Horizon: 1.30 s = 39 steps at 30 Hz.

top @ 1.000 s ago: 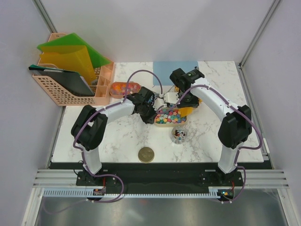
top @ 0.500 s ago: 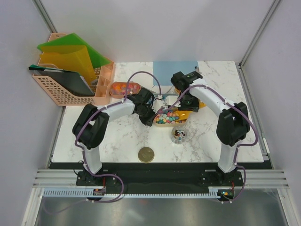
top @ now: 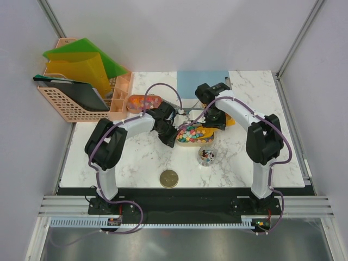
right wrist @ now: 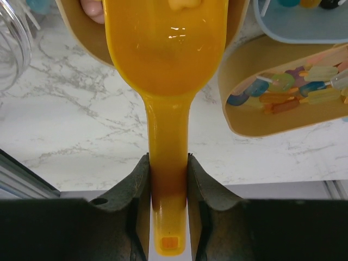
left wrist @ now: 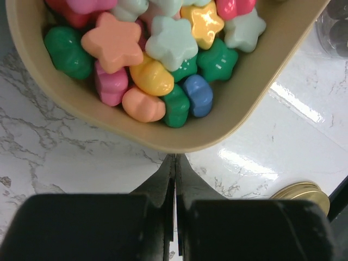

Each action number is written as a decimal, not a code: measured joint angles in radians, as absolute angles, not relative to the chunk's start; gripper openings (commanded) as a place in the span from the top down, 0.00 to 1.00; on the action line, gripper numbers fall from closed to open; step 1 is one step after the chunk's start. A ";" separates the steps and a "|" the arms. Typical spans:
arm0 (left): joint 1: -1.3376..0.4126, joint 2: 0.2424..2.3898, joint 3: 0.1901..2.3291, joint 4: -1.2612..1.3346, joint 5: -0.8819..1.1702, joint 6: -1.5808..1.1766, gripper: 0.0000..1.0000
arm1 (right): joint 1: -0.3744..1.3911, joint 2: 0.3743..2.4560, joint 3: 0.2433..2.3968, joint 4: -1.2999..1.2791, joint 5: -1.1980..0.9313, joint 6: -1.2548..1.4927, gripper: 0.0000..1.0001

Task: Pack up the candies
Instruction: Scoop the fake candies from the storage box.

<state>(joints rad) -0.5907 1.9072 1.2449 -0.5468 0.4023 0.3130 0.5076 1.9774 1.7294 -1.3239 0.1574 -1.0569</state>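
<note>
Candies [left wrist: 157, 60] fill the tan bowl [left wrist: 261, 70], top of frame; your left gripper [left wrist: 175, 179], pinched closed, sits just below its rim over marble tabletop [left wrist: 65, 157]; right gripper [right wrist: 168, 174] clamps the orange scoop [right wrist: 168, 54], tip cut off

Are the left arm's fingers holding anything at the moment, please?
No, the left fingers are pressed together with nothing between them, their tips close to the outer wall of the bowl of candies.

Candies [left wrist: 171, 41], scoop [right wrist: 166, 43] partly beyond top edges.
</note>
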 measured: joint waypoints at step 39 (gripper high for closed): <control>-0.335 1.744 1.088 -0.313 0.512 0.149 0.98 | 0.533 2.041 1.737 -1.237 0.076 -1.003 1.00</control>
<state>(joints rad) -0.3347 1.7435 1.0882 -0.3126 0.5117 0.1490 0.5335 2.0411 1.7370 -1.2369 0.0761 -1.0035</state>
